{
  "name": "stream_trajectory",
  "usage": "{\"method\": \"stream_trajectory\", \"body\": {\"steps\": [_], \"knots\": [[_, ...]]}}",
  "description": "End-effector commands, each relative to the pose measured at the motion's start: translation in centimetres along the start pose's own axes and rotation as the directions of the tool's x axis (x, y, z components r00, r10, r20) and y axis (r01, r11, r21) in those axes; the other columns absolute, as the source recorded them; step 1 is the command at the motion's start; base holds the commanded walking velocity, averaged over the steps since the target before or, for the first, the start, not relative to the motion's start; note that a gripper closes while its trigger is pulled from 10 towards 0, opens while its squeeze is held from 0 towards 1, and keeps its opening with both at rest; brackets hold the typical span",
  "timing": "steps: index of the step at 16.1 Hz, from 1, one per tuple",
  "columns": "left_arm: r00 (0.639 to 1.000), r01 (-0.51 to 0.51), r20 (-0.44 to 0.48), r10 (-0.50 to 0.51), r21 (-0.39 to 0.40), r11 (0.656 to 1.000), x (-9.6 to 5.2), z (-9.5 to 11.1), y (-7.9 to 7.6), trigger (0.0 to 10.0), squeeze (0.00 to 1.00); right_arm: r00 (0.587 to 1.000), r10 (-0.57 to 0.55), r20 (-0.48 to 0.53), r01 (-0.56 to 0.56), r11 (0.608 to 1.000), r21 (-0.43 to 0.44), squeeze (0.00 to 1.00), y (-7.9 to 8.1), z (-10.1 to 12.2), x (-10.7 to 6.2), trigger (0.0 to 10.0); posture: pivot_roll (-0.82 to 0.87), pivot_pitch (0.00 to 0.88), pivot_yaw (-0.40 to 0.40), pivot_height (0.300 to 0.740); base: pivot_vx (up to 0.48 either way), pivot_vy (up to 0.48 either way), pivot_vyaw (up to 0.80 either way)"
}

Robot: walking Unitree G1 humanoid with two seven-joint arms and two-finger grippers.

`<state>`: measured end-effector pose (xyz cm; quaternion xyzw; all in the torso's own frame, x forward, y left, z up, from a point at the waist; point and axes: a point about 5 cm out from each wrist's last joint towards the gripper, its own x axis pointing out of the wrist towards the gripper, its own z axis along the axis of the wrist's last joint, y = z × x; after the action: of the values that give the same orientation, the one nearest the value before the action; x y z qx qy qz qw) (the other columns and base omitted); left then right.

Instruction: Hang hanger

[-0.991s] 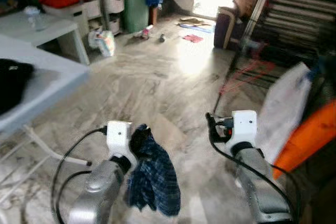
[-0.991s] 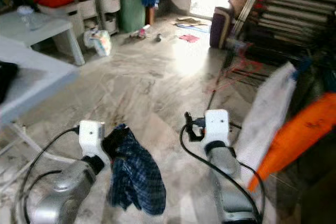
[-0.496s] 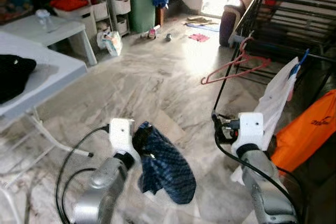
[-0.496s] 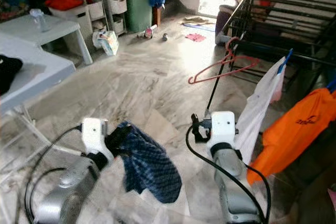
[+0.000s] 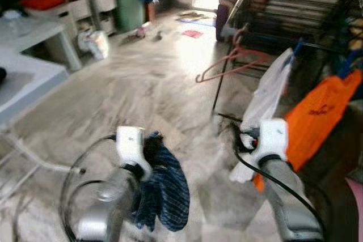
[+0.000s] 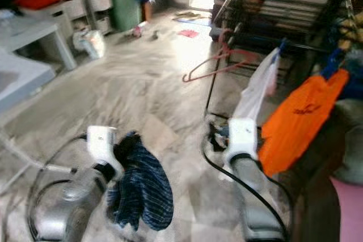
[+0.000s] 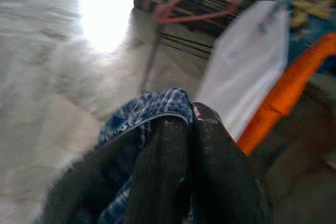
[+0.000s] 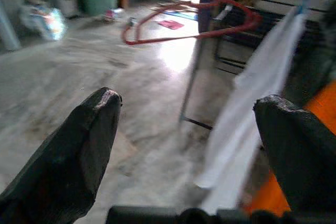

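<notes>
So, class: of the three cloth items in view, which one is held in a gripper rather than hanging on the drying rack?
The dark blue checked cloth, clamped in the left gripper. The white cloth and orange cloth hang on the black rack.

dark blue checked cloth, a seemingly pink-red hanger, white garment, orange bag.

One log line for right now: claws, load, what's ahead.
left claw: shut on blue plaid cloth | right claw: open, bare | ahead: red hanger on drying rack
</notes>
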<state>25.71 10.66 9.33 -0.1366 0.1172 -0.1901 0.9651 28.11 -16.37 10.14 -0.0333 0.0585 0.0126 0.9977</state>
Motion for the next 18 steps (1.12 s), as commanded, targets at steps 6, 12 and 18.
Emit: {"method": "stream_trajectory", "body": {"steps": [6,12,18], "knots": [[1.0,-0.007,-0.015,0.008,0.016,1.0,-0.2,0.1,0.5,10.0,0.0,1.0,0.013,0.004,-0.013,1.0,0.006,0.0,0.6,0.2,0.2,10.0,-0.01,0.0,-0.027,0.74,0.0,0.48,-0.8],[1.0,0.004,-0.02,-0.003,0.055,0.998,-0.2,0.1,0.1,10.0,0.0,1.0,0.016,-0.004,-0.016,1.0,0.009,0.0,0.9,0.2,0.6,10.0,-0.01,0.026,-0.019,0.74,0.0,0.24,-0.53],[0.999,-0.028,0.026,0.025,0.138,0.99,0.2,1.1,-0.1,10.0,0.0,0.999,0.028,0.037,-0.028,1.0,0.003,0.0,1.2,1.4,1.3,10.0,-0.02,0.041,-0.007,0.74,0.0,0.0,0.0]]}}
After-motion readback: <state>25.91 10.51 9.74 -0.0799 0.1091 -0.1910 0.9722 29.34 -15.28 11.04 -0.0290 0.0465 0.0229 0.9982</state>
